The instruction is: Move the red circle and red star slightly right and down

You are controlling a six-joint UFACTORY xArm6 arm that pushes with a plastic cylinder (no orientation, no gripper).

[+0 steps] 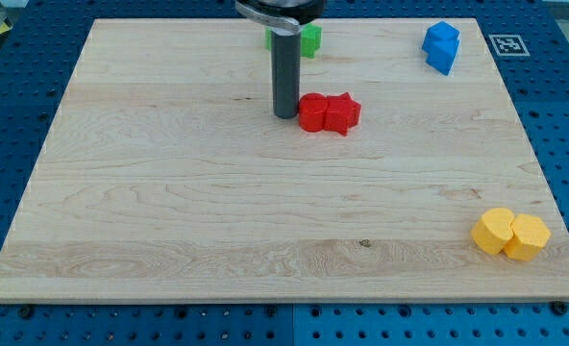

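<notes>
Resting my tip (285, 115) just left of the red circle (311, 113), touching or nearly so.

The red circle and red star (342, 112) are sitting pressed together, slightly far of the wooden board's (169, 211) centre; having no hand, the rod is grasping nothing. A green block (309, 39) is lying far behind the rod, blue blocks (441, 46) far right, yellow blocks (510, 233) near right.

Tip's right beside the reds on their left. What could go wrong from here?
1. My tip sits at the left edge of the red circle, level with it; a push from here likely goes right only, not down.
2. The red star merely touches the circle; an off-centre push may split the pair.
</notes>
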